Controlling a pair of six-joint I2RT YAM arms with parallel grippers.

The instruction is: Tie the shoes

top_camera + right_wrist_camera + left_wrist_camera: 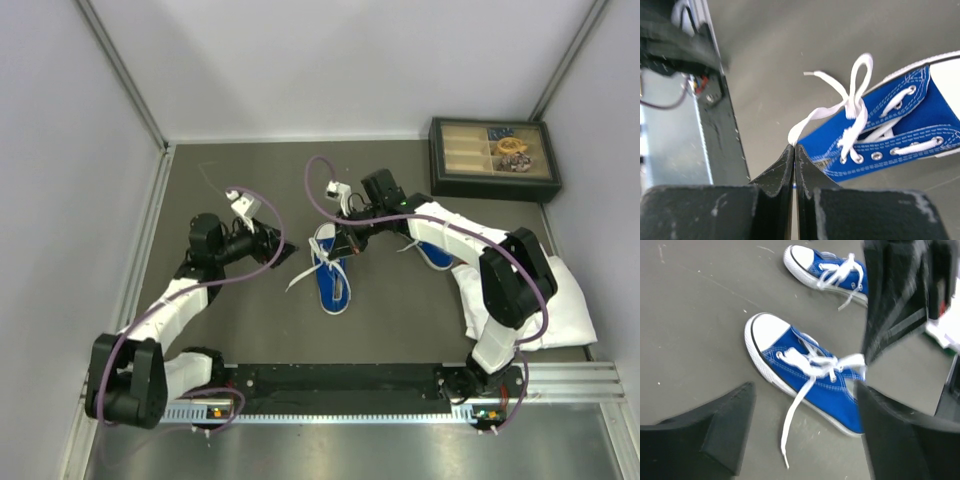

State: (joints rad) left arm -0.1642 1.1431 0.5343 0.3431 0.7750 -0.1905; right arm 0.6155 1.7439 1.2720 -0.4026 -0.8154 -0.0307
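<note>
Right wrist: lace [812, 119] end inside claw [794, 146]

Two shoes: a centre shoe [333, 282] and a right shoe [437, 258]. Two arms: a left arm [172, 298] and a right arm [455, 233]. One cloth [566, 300], near right. One box [495, 190], far right.
</note>
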